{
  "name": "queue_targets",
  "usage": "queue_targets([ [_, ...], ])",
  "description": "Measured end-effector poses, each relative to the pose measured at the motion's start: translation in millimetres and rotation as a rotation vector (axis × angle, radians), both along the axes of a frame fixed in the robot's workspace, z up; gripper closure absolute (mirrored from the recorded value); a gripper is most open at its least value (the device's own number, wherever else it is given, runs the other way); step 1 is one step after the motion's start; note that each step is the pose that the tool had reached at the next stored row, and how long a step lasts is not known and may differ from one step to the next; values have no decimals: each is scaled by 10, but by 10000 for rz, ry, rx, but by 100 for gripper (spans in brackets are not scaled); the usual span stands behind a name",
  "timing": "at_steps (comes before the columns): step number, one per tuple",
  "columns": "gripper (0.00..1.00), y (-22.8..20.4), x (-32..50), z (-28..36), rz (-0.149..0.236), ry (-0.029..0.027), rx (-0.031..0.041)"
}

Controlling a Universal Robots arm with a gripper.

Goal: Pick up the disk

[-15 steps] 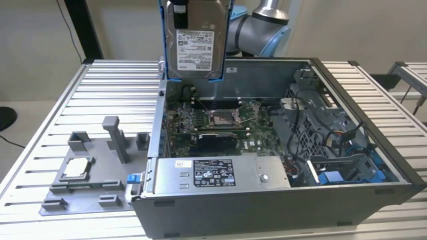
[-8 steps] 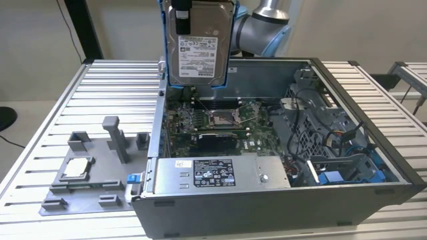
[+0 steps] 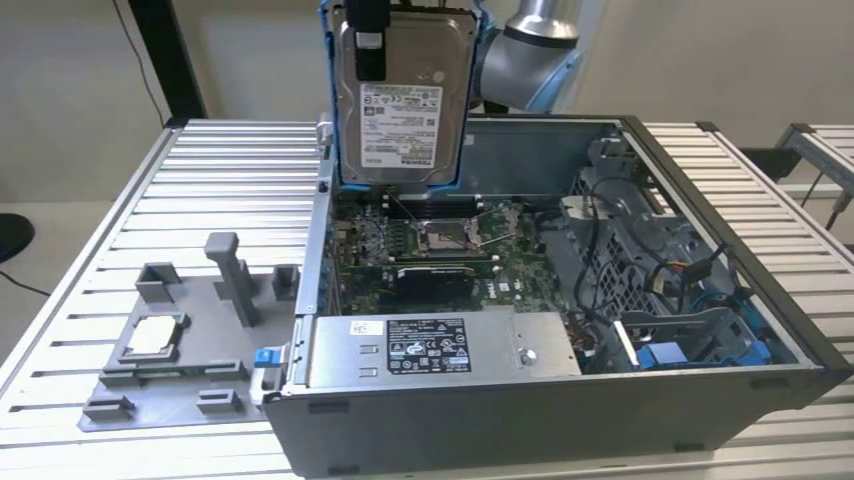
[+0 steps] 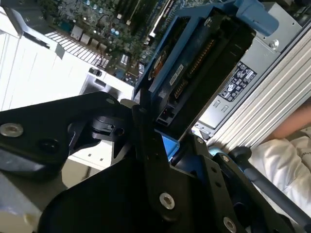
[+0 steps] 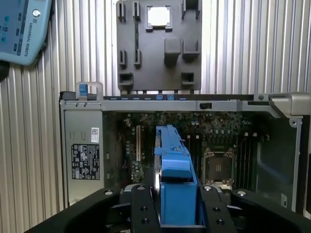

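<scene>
Claw [image 5: 177, 209] clamps disk [image 5: 172, 165] over the open case [image 5: 184, 104]

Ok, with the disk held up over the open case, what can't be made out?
- Exterior view: the top of the disk is cut off by the picture's upper edge.
- First wrist view: the disk stands edge-on in the tool, so its label is hidden.
- Exterior view: the disk hides the far edge of the motherboard.

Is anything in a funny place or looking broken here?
The disk hangs in the air above the open computer case, standing on end and clamped in the claw, not lying inside. Nothing looks spilled or broken.
</scene>
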State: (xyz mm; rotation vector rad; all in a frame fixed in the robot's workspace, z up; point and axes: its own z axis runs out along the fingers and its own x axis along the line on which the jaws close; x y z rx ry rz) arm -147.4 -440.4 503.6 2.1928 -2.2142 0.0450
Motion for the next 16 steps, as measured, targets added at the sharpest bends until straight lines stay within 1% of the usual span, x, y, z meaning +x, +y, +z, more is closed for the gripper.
queue_targets([
  [8,100,-233,62,-5,-6,35,-1],
  [11,100,-288,130,-10,-7,53,0],
  [16,100,-359,275,-18,-6,91,0],
])
